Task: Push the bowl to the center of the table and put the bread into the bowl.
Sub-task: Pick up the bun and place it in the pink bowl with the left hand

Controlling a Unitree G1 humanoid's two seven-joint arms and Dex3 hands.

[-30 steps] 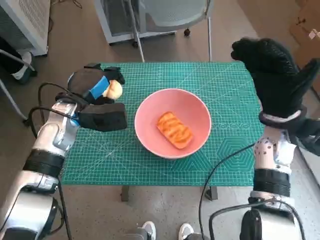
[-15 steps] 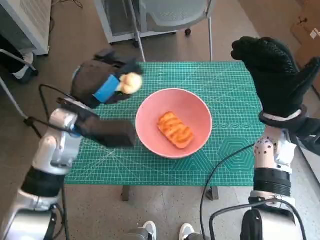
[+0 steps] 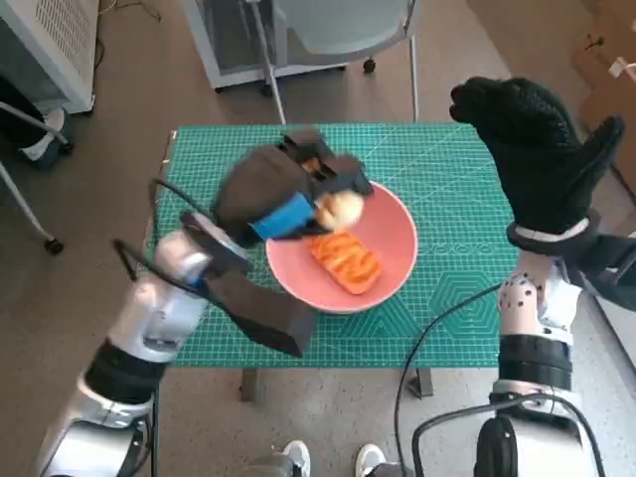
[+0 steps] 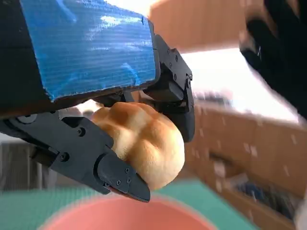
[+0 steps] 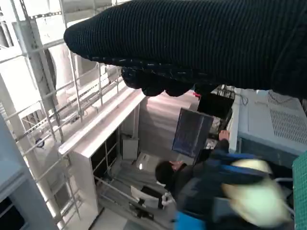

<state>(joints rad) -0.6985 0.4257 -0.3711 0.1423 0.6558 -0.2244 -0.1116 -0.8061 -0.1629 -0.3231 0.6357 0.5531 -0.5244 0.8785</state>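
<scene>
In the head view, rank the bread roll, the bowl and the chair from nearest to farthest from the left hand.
1. Bread roll: held in the left hand.
2. Bowl: just under the hand, mid-table.
3. Chair: beyond the table's far edge.

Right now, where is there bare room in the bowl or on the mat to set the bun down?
The bowl's far-right inside is bare; the toast fills its middle. The mat lies bare right of the bowl. The left robot hand, holding the bun, crowds the near-left rim.

The pink bowl point(image 4: 120, 218) is blurred, cut off by the left wrist picture's edge.
</scene>
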